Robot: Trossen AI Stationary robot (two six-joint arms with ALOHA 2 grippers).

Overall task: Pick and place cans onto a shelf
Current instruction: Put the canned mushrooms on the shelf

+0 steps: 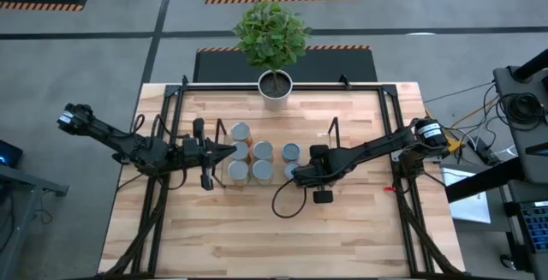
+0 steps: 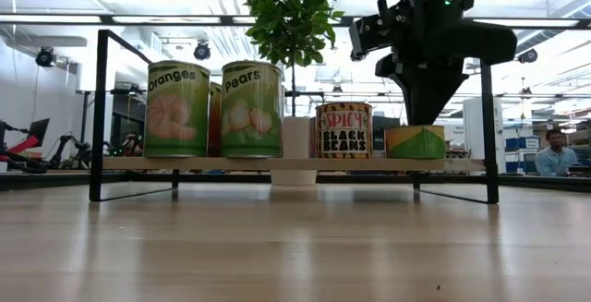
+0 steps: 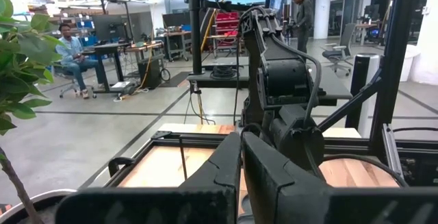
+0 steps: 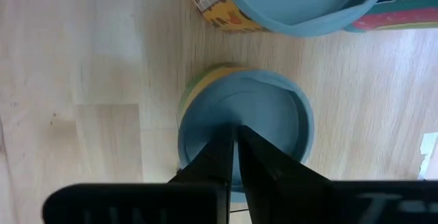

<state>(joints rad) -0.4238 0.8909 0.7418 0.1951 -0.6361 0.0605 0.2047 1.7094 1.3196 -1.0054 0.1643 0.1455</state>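
With the short can already on the shelf right of the bean can, we hold the right gripper, jaws closed and empty, still, while the left gripper waits closed at the shelf's left end.

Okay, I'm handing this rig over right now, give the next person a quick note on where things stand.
Left gripper: fingers shut, empty, by the left end of the shelf.
Right gripper: fingers shut, empty, right above the short can.
Cans: seven tops show from above, all on the shelf; oranges, pears and black beans among them.
Done: every can in view is shelved.
Left: none seen on the table.
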